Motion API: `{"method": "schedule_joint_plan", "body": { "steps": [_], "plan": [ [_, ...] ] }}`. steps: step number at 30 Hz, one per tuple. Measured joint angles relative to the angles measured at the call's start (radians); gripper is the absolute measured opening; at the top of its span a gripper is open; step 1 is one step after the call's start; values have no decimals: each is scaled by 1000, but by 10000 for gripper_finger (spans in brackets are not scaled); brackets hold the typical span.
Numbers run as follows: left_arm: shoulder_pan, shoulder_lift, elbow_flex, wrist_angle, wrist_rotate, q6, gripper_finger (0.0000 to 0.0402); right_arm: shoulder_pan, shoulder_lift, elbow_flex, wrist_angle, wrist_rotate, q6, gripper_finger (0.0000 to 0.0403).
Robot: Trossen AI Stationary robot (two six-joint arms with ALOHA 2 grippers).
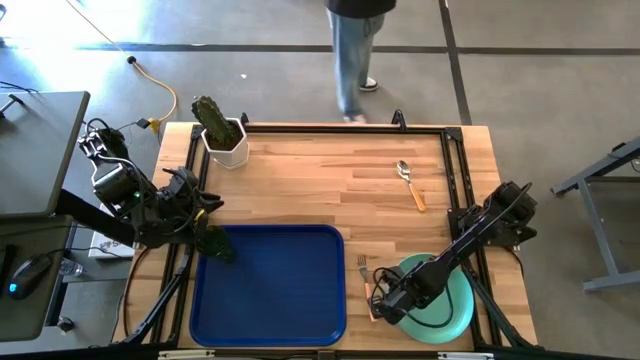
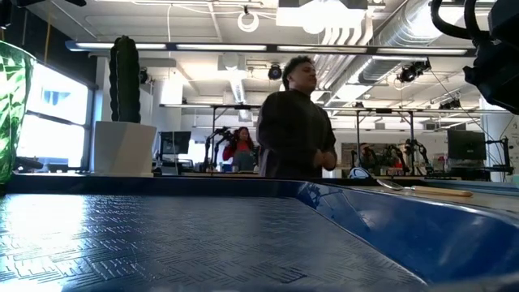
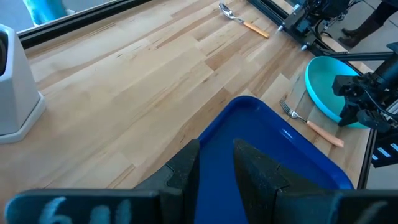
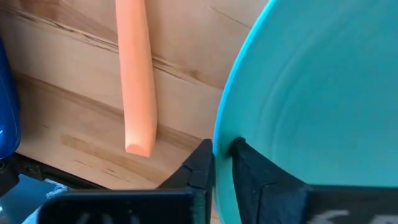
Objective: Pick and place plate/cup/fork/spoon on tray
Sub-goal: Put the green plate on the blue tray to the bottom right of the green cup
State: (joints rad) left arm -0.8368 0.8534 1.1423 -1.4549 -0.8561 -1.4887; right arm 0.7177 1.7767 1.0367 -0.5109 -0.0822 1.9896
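Note:
The blue tray [image 1: 275,295] lies at the table's near left. My left gripper [image 1: 212,238] is over the tray's far-left corner, part open and empty above the olive-green cup [image 1: 224,250]. The cup also shows at the low view's left edge [image 2: 15,113]. The mint-green plate [image 1: 450,305] lies near right, and my right gripper [image 1: 385,300] is shut on its rim. The fork [image 1: 366,278] lies on the wood between tray and plate, tines toward the far edge. The spoon [image 1: 410,183] lies on the wood at the far right. My left gripper has nothing at its tip over the tray's far-left corner. The fingers [image 3: 186,171] show with nothing held between them. Only a narrow gap with blue tray shows between them. The cup stands roughly upright, at the tray's far-left corner. My right gripper pinches the plate's rim [image 4: 219,134] on the side that faces the fork and tray. One finger [image 4: 249,168] is on the plate's upper face and one outside the rim. The fingers slant down from the far right, over the plate. Whether the plate is lifted does not show.
A white hexagonal pot with a cactus [image 1: 225,140] stands at the far left. A black rail frame [image 1: 455,170] runs along the table's edges. A person [image 1: 355,50] stands beyond the far edge. Bare wood lies between the pot and the spoon.

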Motion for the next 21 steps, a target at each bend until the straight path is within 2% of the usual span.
{"method": "schedule_joint_plan", "body": {
  "steps": [10, 21],
  "plan": [
    [0, 0, 0, -15, -3, 0, 85, -1, 6, 109, -178, 18, -107, 2],
    [0, 0, 0, -15, -3, 0, 85, 0, 6, 140, -186, 27, -138, 0]
  ]
}}
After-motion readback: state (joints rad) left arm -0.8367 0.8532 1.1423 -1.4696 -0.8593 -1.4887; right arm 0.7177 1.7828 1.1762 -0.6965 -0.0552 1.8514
